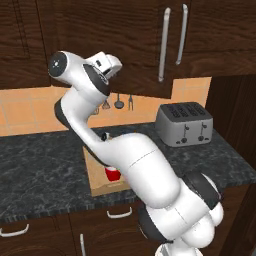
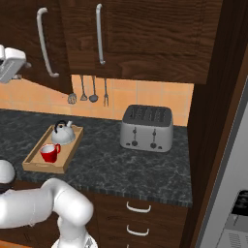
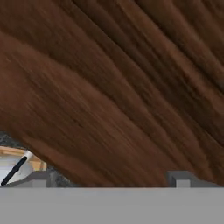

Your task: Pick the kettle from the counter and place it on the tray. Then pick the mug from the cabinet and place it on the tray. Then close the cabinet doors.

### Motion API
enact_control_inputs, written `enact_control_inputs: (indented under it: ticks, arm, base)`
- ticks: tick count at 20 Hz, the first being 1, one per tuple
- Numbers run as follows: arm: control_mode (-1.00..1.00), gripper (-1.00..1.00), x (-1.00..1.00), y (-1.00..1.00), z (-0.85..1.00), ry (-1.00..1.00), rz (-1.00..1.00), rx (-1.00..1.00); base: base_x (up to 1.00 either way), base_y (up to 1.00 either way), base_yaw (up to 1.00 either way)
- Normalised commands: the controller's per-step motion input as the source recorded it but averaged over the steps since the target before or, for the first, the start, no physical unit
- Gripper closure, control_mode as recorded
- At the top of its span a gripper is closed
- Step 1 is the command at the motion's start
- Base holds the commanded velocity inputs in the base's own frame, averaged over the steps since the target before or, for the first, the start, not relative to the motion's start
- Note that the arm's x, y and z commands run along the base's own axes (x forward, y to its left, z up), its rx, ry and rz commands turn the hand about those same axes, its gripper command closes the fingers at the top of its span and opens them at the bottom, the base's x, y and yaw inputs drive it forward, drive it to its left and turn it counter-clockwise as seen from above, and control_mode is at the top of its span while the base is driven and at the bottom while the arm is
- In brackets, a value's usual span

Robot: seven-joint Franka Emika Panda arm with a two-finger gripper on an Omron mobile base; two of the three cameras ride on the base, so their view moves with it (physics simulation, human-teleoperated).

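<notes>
The kettle (image 2: 63, 133) and the red mug (image 2: 50, 152) both stand on the wooden tray (image 2: 34, 162) on the dark counter (image 2: 121, 164). In the left base view the arm hides most of the tray (image 1: 95, 185); the mug (image 1: 112, 174) peeks out beside it. My gripper (image 1: 117, 65) is raised against the face of the left cabinet door (image 2: 60, 43), which hangs slightly ajar and lower than the right door (image 2: 145, 34). In the hand view the gripper (image 3: 111, 181) is open and holds nothing, with wood grain close ahead. The kettle (image 3: 11, 170) shows at the lower left.
A boxy silver toaster (image 2: 147, 128) stands on the counter to the right of the tray. Utensils (image 2: 92, 94) hang on the orange tiled wall under the cabinet. Lower drawers with silver pulls (image 2: 138, 208) sit under the counter. A tall dark panel (image 2: 213, 121) bounds the right.
</notes>
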Motion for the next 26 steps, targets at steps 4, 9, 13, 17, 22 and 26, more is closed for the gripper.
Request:
enact_control_inputs:
  ticks: [4,9,13,17,22,26]
  arm:
    - [-1.0,-1.0,0.94,-0.51,-0.08,0.02,0.17,0.21]
    - [-1.0,-1.0,0.88,-0.52,-0.18,0.0,0.17,0.22]
    - [-1.0,-1.0,0.93,-0.53,-0.25,0.0,0.17,0.23]
    - [-1.0,-1.0,0.9,-0.48,-0.33,0.0,0.17,0.23]
    - [-1.0,-1.0,0.54,-0.47,-0.46,-0.09,0.18,0.21]
    - [-1.0,-1.0,0.08,-0.44,-0.48,-0.21,0.17,0.18]
  base:
    - [0.0,0.0,0.0]
    - [0.0,0.0,0.0]
    - [0.0,0.0,0.0]
    - [0.0,0.0,0.0]
    - [0.0,0.0,0.0]
    - [0.0,0.0,0.0]
